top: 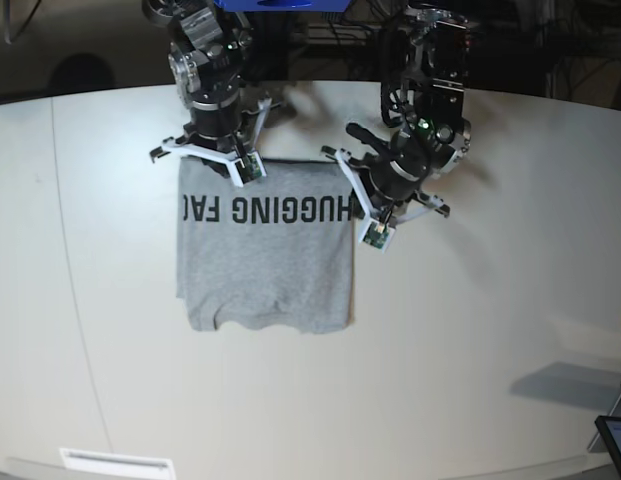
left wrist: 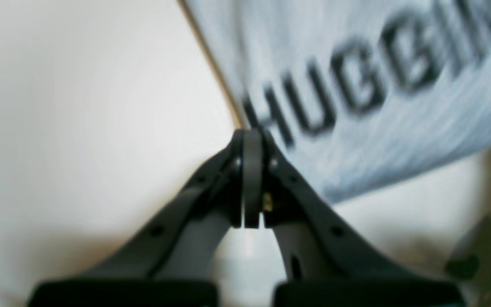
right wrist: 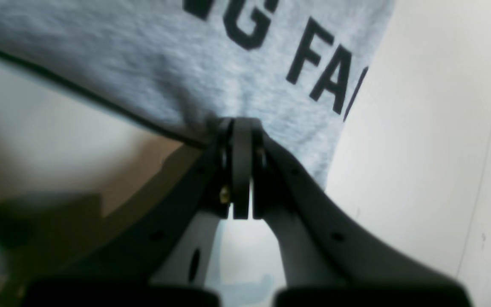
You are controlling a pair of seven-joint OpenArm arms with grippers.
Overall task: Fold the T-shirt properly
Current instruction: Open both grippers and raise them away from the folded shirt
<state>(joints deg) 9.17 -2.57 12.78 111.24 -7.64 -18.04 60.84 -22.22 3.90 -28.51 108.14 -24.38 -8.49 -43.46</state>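
Two claws are clenched as I watch from my station. My left gripper [left wrist: 252, 135] has its dark fingers pressed flat together, tips at the edge of the heather-grey cotton T-shirt [left wrist: 399, 123] beside the first black letter of its print; that view is blurred, and I cannot tell whether any cloth is pinched. My right gripper [right wrist: 240, 123] is likewise squeezed together, and its tips hover above the shirt's [right wrist: 143, 64] edge near a corner, where the fabric lies flat below them, so I read it as holding nothing.

From the base camera the right gripper [top: 212, 160] sits at the shirt's far left corner and the left gripper [top: 362, 198] at its right edge, level with the lettering. The T-shirt [top: 265, 270] lies spread on the table as a rough rectangle, printed side up, the black capitals reading upside down from this view, its near edge slightly uneven.

Beneath it is a broad off-white tabletop [top: 470, 350] with a curved far rim and a faint seam line down its left part. A shadow falls on the near right of it. Behind the arms the room is dark, with tangled cables [top: 530, 40] and a blue fixture [top: 280, 5] at the top.
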